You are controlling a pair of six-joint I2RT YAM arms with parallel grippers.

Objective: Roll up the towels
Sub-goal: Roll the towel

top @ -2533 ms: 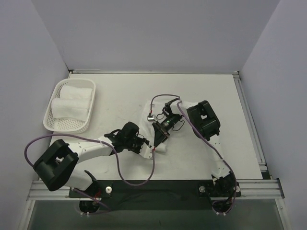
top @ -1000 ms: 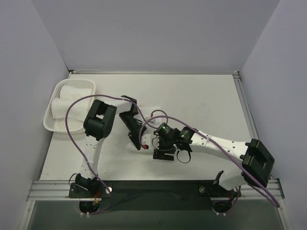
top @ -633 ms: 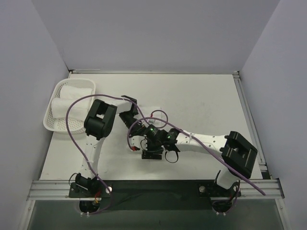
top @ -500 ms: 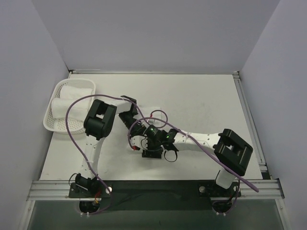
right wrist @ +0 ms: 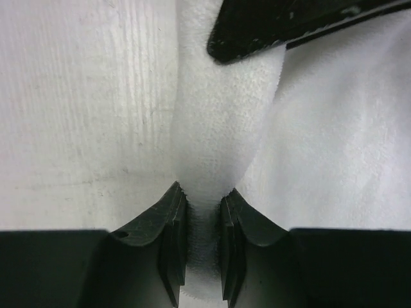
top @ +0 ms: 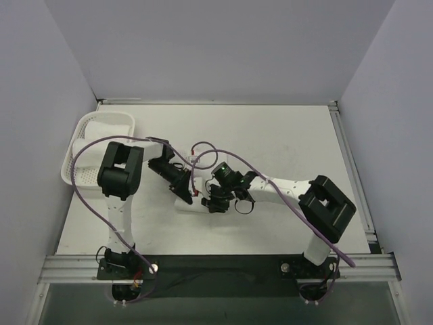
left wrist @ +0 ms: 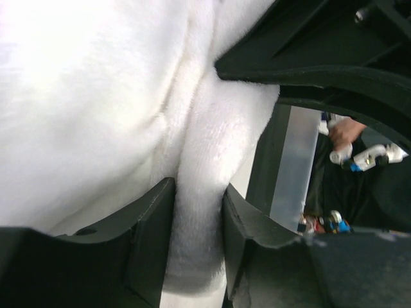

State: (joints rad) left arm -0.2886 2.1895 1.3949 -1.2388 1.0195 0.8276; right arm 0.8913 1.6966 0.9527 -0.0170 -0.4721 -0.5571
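On the white table [top: 291, 135] inside pale walls, the right gripper [right wrist: 204, 206] is clenched on a raised fold of the towel [right wrist: 225, 115], and the left gripper [left wrist: 199, 215] pinches the same towel just beside it, mid-table. This looks like the rolling step: next, the left gripper should let go and move away, while the right one stays at the towel.
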